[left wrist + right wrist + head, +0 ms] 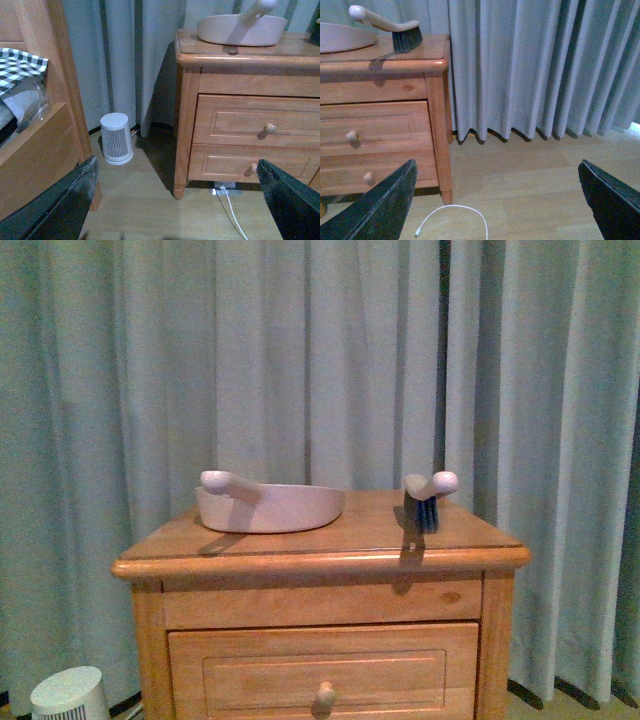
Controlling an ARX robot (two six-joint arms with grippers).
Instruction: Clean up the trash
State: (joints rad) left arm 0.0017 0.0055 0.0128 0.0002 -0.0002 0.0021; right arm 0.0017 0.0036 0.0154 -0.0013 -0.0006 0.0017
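- Left gripper (176, 167): jaws spread wide, holding nothing, low over the wooden floor (150, 200).
- Right gripper (496, 167): likewise parted and empty, above a white cable (452, 206).
- Nightstand (320, 612): dustpan (270, 508) left, brush (425, 505) right, apart.
- Pale curtains (350, 360) behind; a white appliance (116, 137) on the floor.
- The trash is out of sight in all views.

The trash shows in no view; its look, pose and place from the left pincer (176, 165) or right pincer (496, 164) cannot be told.
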